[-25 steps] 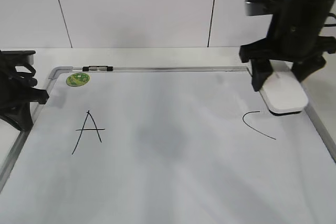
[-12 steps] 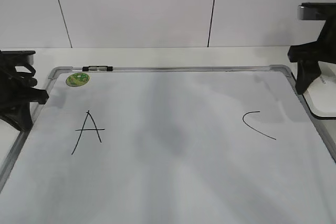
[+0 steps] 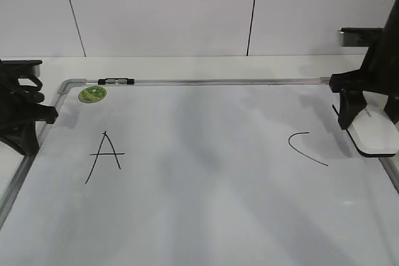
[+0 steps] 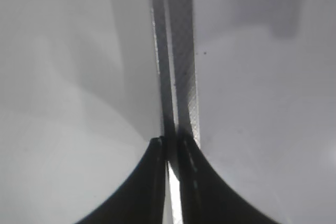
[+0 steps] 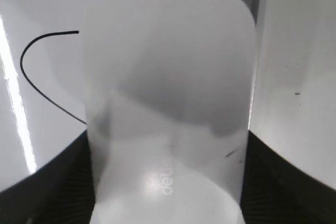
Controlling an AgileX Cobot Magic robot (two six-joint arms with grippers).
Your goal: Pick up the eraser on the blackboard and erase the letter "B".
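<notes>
Right hand (image 3: 368, 126) clamped across the eraser (image 3: 373, 134), at the board's (image 3: 206, 81) right edge just beside the "C" (image 3: 305, 146). No "B" visible between "A" (image 3: 105, 156) and "C"; erasing judged done. Set the eraser down flat, clear of the "C", then release. Left hand (image 4: 169, 156) together, idle over the frame.

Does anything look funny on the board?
Yes. The blackboard shows only an A and a C, with a bare gap between. No B is visible. The eraser sits at the right edge.
</notes>
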